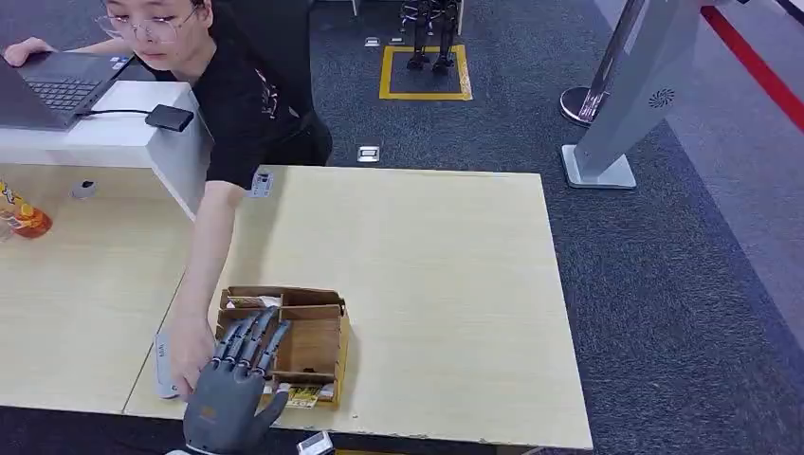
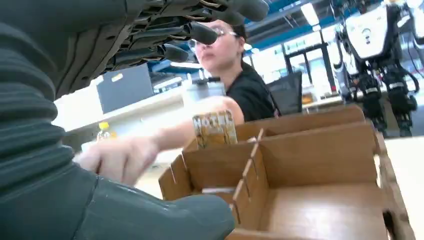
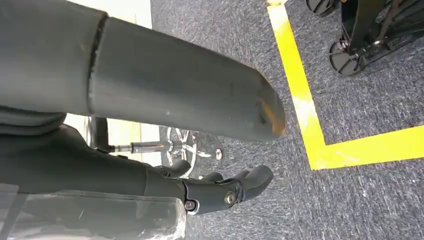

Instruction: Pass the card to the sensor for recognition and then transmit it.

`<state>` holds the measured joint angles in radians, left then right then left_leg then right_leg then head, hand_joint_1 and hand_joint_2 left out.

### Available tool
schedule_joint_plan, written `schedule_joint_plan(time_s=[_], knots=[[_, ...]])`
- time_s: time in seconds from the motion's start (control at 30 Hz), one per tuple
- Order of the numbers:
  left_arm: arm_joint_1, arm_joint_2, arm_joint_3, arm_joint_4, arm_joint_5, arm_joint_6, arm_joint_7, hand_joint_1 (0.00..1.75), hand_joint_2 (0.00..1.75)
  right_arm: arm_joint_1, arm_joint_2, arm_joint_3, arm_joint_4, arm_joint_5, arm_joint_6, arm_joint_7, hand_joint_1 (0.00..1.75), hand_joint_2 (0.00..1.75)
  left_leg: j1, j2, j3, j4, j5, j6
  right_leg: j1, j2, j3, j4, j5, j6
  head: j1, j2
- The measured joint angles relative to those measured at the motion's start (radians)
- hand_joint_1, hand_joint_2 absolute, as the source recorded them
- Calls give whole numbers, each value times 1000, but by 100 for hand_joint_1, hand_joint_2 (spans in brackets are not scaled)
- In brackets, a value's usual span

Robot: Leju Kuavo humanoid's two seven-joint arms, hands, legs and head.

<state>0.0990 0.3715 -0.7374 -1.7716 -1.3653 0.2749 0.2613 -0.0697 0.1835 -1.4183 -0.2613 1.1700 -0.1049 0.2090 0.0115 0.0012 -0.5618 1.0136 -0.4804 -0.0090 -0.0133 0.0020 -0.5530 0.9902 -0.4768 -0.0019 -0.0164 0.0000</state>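
Observation:
A brown cardboard box [image 1: 313, 346] with divided compartments sits near the table's front edge. My left hand [image 1: 237, 379] hovers over its left part, fingers [image 1: 251, 339] spread, holding nothing. In the left wrist view a yellow card printed "HOTEL" [image 2: 214, 128] stands upright in a far compartment of the box [image 2: 320, 165]. Another card [image 1: 303, 396] shows at the box's near edge. A person's hand [image 1: 192, 355] rests on a flat grey device [image 1: 162, 365] just left of the box. My right hand [image 3: 220, 192] hangs over the carpet, fingers loosely apart and empty.
A person [image 1: 228, 85] leans over the light wood table [image 1: 446, 284] from the far left. A white counter [image 1: 123, 133] carries a laptop [image 1: 52, 85] and a black device [image 1: 171, 118]. An orange bottle [image 1: 28, 220] stands at the left. A grey gate post [image 1: 616, 114] stands beyond.

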Motion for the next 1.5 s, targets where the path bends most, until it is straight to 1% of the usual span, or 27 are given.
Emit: schedule_joint_plan(time_s=[0.2, 0.3, 0.37, 0.47, 0.53, 0.63, 0.8, 0.87, 0.93, 1.0, 1.13, 1.17, 1.23, 1.27, 1.37, 1.5], knots=[[0, -23, 0, 0, -6, 68, -14, 7, 175, 0, 0, 0, 0, -1, -2, 0, 0, 0, 0, 0, 0, 0, 0, 0, 0, 0, 0, 0, 0, 0, 0, 0], [0, -30, 0, 0, -2, 73, -21, 7, 175, 0, 0, 0, 0, -1, -2, 0, 0, 0, 0, 0, 0, 0, 0, 0, 0, 0, 0, 0, 0, 0, 0, 0], [0, -33, 0, 0, 17, 78, -35, 7, 175, 0, 0, 0, 0, -1, -2, 0, 0, 0, 0, 0, 0, 0, 0, 0, 0, 0, 0, 0, 0, 0, 0, 0], [-2, -41, 0, 0, 67, 68, -58, 7, 175, 0, 0, 1, 0, 0, -2, 0, 0, 0, 0, 0, 0, 0, 0, 0, 0, 0, 0, 0, 0, 0, 0, 0], [-7, -42, -1, 0, 116, 37, -83, 7, 175, 0, 0, 1, 0, 0, -1, 0, 0, 0, 0, 0, 0, 0, 0, 0, 0, 0, 0, 0, 0, 0, 0, 0], [-20, -42, -11, 0, 218, -15, -127, 7, 175, 0, 0, 2, 0, 0, 0, 0, 0, 0, 0, 0, 0, 0, 0, 0, 0, 0, 0, 0, 0, 0, 0, 0], [-38, -42, -27, 0, 294, -55, -158, 7, 175, 0, 0, 2, 0, 1, 0, 0, 0, 0, 0, 0, 0, 0, 0, 0, 0, 0, 0, 0, 0, 0, 0, 0], [-45, -40, -33, 3, 323, -81, -165, 7, 175, 0, 0, 2, 0, 2, 2, 0, 0, 0, 0, 0, 0, 0, 0, 0, 0, 0, 0, 0, 0, 0, 0, 0], [-53, -34, -39, 6, 349, -114, -167, 10, 175, 0, 0, 4, 0, 5, 3, 0, 0, 0, 0, 0, 0, 0, 0, 0, 0, 0, 0, 0, 0, 0, 0, 0], [-55, -26, -41, 8, 362, -131, -167, 10, 175, 0, -1, 6, 0, 8, 4, 0, 0, 0, 0, 0, 0, 0, 0, 0, 0, 0, 0, 0, 0, 0, 0, 0], [-55, -26, -41, 8, 362, -131, -167, 10, 175, 0, -1, 6, 0, 8, 4, 0, 0, 0, 0, 0, 0, 0, 0, 0, 0, 0, 0, 0, 0, 0, 0, 0], [-55, -19, -42, 11, 368, -137, -168, 10, 175, 0, -1, 8, 0, 7, 5, 0, 0, 0, 0, 0, 0, 0, 0, 0, 0, 0, 0, 0, 0, 0, 0, 0], [-55, 14, -42, 16, 391, -160, -168, 10, 175, 0, -6, 13, 0, 8, 7, 0, 0, 0, 0, 0, 0, 0, 0, 0, 0, 0, 0, 0, 0, 0, 0, 0], [-55, 31, -42, 17, 397, -181, -168, 10, 175, 0, -8, 16, 0, 11, 8, 0, 0, 0, 0, 0, 0, 0, 0, 0, 0, 0, 0, 0, 0, 0, 0, 0], [-56, 53, -42, 17, 401, -192, -166, 10, 175, 0, -10, 20, 0, 13, 10, 0, 0, 0, 0, 0, 0, 0, 0, 0, 0, 0, 0, 0, 0, 0, 0, 0], [-56, 67, -42, 17, 403, -193, -166, 12, 175, 0, -10, 21, 0, 13, 11, 0, 0, 0, 0, 0, 0, 0, 0, 0, 0, 0, 0, 0, 0, 0, 0, 0]])
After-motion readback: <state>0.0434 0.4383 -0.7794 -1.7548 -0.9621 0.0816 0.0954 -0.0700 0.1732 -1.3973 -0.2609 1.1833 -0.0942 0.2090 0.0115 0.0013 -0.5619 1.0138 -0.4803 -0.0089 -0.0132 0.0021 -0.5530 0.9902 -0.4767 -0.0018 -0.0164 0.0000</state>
